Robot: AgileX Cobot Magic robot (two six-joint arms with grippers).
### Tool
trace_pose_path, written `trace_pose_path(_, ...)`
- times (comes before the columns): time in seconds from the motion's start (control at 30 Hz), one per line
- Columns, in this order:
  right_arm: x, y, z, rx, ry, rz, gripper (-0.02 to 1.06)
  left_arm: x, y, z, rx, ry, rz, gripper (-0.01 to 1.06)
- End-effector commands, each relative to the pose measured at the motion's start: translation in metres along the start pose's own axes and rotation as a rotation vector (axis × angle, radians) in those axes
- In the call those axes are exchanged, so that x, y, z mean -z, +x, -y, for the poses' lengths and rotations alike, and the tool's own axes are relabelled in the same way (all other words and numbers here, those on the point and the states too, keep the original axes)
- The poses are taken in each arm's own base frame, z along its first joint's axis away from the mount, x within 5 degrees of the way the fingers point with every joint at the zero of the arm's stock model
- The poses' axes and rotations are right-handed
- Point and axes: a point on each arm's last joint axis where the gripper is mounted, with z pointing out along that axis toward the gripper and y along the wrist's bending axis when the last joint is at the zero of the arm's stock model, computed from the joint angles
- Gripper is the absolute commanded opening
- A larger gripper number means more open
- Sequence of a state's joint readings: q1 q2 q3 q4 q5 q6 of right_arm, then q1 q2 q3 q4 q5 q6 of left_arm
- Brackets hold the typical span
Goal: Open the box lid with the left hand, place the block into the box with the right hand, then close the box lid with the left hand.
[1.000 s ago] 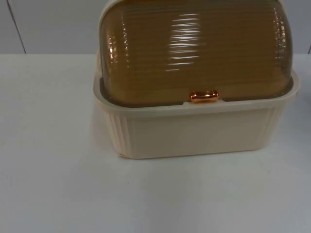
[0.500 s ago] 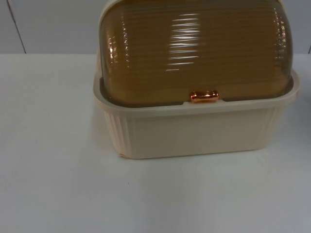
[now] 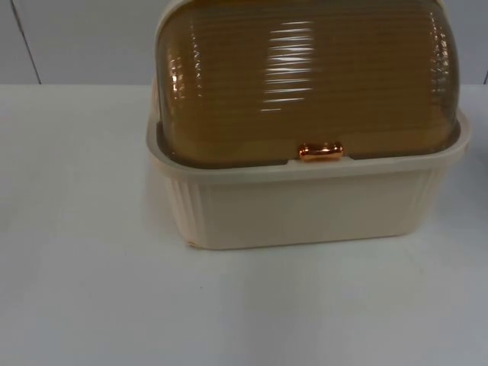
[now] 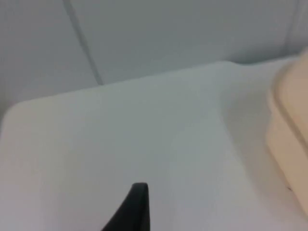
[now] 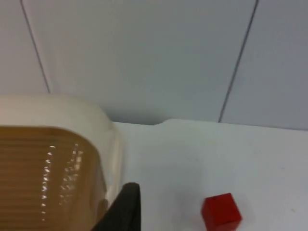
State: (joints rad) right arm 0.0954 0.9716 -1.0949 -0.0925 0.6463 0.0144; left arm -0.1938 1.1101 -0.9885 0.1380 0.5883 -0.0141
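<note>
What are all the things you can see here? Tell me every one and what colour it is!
Box: one, cream with ribbed sides, standing on the table near the wall.
Lid: one, see-through amber-brown, domed and ribbed, shut down on the box.
Lid handle: one, shiny copper, at the lid's front edge.
Block: one, red, lying on the table apart from the box, on the right arm's side.
Table: one, white.
Wall: one, grey panels, behind the table.
Left gripper: one black fingertip, over bare table beside the box.
Right gripper: one black fingertip, next to the box's lid, with the block nearby.
</note>
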Motion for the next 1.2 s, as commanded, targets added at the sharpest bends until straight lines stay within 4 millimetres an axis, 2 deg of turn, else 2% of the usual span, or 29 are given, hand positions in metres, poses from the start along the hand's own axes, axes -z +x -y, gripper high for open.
trace_pose_path(0.0,0.012,-0.003,0.004,0.003,0.031,0.007,1.05,-0.01,-0.008,0.022,-0.103,0.073,-0.024,1.05)
trace_pose_path(0.13,0.026,-0.005,0.005,0.0,0.035,0.033,1.05,-0.027,-0.026,0.085,-0.383,0.242,-0.007,1.05)
trace_pose_path(0.17,0.026,-0.005,0.005,0.0,0.035,0.033,1.05,-0.027,-0.026,0.085,-0.383,0.242,-0.007,1.05)
trace_pose_path(0.27,0.033,-0.003,0.007,0.02,0.057,0.027,1.05,-0.039,-0.031,0.13,-0.667,0.299,0.023,1.05)
trace_pose_path(0.3,0.033,-0.003,0.007,0.02,0.057,0.027,1.05,-0.039,-0.031,0.13,-0.667,0.299,0.023,1.05)
trace_pose_path(0.33,0.034,-0.003,0.007,0.019,0.057,0.026,1.05,-0.046,-0.026,0.151,-0.792,0.308,0.034,1.05)
trace_pose_path(0.47,0.045,-0.003,0.012,0.037,0.103,0.051,1.05,-0.066,-0.003,0.197,-1.122,0.283,0.003,1.05)
trace_pose_path(0.5,0.045,-0.003,0.012,0.037,0.103,0.051,1.05,-0.066,-0.003,0.197,-1.122,0.283,0.003,1.05)
trace_pose_path(0.6,0.048,-0.001,0.019,0.069,0.182,0.034,1.05,-0.074,0.018,0.225,-1.311,0.25,-0.046,1.05)
trace_pose_path(0.67,0.049,-0.002,0.022,0.072,0.211,0.04,1.05,-0.077,0.029,0.241,-1.313,0.246,-0.003,1.05)
trace_pose_path(0.7,0.049,-0.002,0.022,0.072,0.211,0.04,1.05,-0.077,0.029,0.241,-1.313,0.246,-0.003,1.05)
trace_pose_path(0.8,0.049,-0.002,0.022,0.072,0.216,0.05,1.05,-0.072,0.043,0.259,-1.281,0.225,0.116,1.05)
trace_pose_path(0.93,0.049,-0.002,0.022,0.072,0.216,0.05,1.05,-0.072,0.056,0.263,-1.228,0.155,0.217,1.05)
trace_pose_path(1.03,0.049,-0.003,0.022,0.073,0.216,0.052,1.05,-0.079,0.07,0.26,-1.253,0.118,0.293,1.05)
trace_pose_path(1.17,0.049,-0.003,0.022,0.074,0.214,0.061,1.05,-0.087,0.076,0.259,-1.267,0.063,0.287,1.05)
